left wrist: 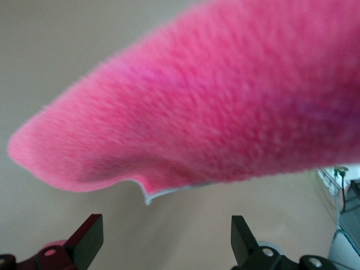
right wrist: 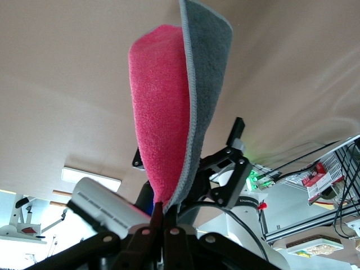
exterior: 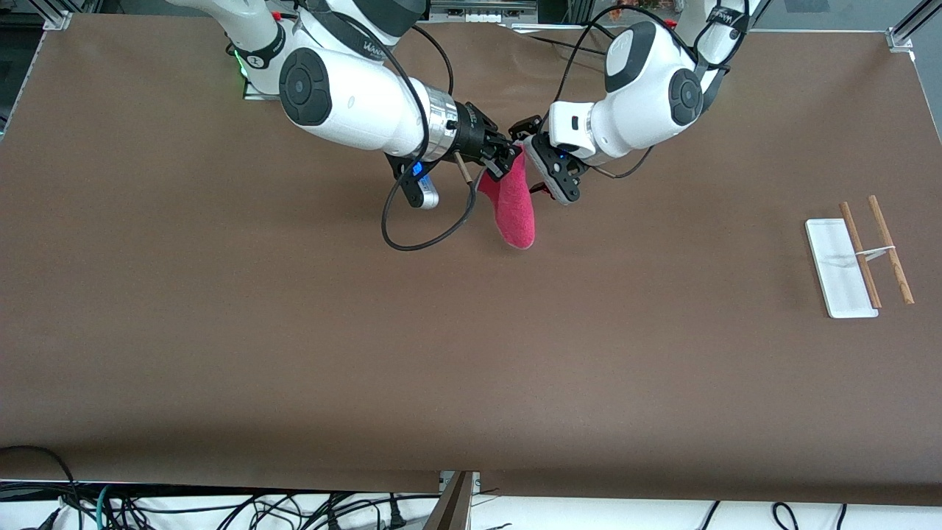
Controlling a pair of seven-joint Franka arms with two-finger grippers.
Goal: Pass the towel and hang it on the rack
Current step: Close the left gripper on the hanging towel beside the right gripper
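Front view showed my right gripper (exterior: 506, 160) pinching the limp pink-red terry towel (exterior: 513, 202) by one corner, my left gripper (exterior: 548, 180) spread open beside its upper edge.

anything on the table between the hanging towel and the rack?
Nothing: front view shows bare brown table from the towel, held by the right gripper, to the rack.

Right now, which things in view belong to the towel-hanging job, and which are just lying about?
Job:
towel, pinched by the right gripper
left gripper, open beside the towel
rack, toward the left arm's end

Lying about:
cables at the table's front edge
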